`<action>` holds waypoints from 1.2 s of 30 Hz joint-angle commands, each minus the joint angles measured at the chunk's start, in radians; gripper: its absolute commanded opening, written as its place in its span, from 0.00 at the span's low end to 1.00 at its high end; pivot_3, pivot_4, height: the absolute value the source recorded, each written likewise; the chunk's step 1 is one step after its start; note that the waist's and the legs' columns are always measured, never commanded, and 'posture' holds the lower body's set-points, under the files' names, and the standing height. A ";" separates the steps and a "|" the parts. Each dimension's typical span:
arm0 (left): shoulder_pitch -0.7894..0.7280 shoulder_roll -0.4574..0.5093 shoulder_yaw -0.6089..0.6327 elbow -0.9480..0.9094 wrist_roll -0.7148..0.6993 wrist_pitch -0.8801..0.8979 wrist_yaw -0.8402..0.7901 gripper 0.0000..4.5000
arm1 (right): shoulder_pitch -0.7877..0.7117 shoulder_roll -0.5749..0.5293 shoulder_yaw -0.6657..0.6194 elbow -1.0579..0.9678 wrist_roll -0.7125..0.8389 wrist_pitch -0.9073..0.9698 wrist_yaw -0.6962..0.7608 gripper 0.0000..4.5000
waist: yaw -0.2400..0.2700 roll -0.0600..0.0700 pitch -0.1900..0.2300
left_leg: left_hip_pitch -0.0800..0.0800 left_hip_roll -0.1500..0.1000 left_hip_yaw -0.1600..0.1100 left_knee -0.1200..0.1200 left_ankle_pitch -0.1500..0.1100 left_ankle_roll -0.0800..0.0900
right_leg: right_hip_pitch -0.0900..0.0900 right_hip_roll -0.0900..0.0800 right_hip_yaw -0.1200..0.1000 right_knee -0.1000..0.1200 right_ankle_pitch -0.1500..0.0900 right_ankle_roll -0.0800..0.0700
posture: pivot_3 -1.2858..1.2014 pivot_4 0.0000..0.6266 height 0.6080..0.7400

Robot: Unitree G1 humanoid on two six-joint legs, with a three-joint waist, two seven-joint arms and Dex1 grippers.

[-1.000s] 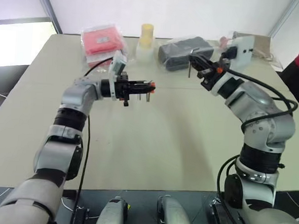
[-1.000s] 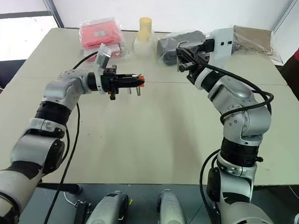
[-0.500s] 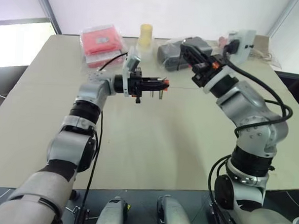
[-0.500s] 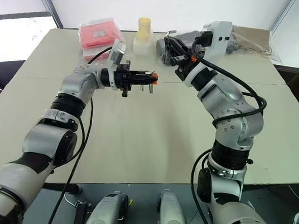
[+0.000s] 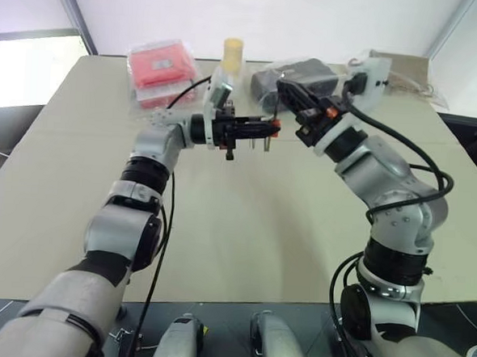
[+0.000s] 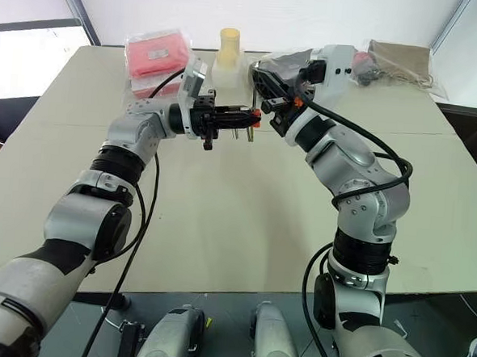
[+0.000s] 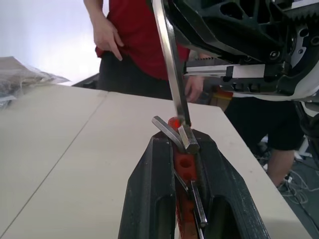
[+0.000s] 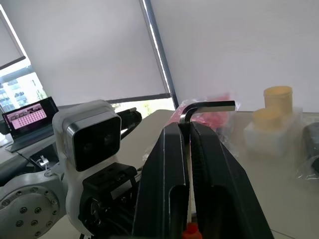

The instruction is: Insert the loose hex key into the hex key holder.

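Left gripper: clamped on the hex key holder, held above the table at about 12 o'clock from you, fingers pointing toward 3 o'clock.
Holder: orange block squeezed between the black fingers; a few seated keys stick out of it.
Right gripper: closed on the loose hex key, bent end poking out past the fingertips.
Key position: in the left wrist view the long shaft comes down from above and its tip meets the top of the holder, right by an open hole.
Seating: probably at the mouth of the hole and not yet pushed in; the overlap of parts makes this hard to confirm.
Your step: keep the holder rock steady and let only the right hand travel.
Alignment: bring the shaft in line with the hole's axis before you press; it looks slightly tilted.
Push: go slowly along the shaft; if it binds, back off and re-aim.
Background: a person stands at the table's right side.
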 commanded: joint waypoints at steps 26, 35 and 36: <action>-0.035 0.000 0.031 -0.038 -0.015 0.011 -0.005 0.00 | 0.032 -0.029 0.015 -0.027 0.021 -0.048 -0.007 0.02 | 0.001 0.000 0.000 | 0.000 0.000 0.000 0.000 0.000 0.000 | 0.000 0.000 0.000 0.000 0.000 0.000 | 0.52 0.24 1.00; -0.033 -0.003 0.031 -0.041 -0.012 0.010 -0.004 0.00 | 0.031 -0.033 0.006 -0.015 0.023 -0.050 -0.023 0.59 | 0.001 0.000 0.000 | 0.000 0.000 0.000 0.000 0.000 0.000 | 0.000 0.000 0.000 0.000 0.000 0.000 | 0.52 0.24 1.00; -0.033 -0.003 0.031 -0.042 -0.012 0.010 -0.004 0.00 | 0.031 -0.033 0.006 -0.014 0.023 -0.050 -0.024 0.69 | 0.001 0.000 0.000 | 0.000 0.000 0.000 0.000 0.000 0.000 | 0.000 0.000 0.000 0.000 0.000 0.000 | 0.52 0.24 1.00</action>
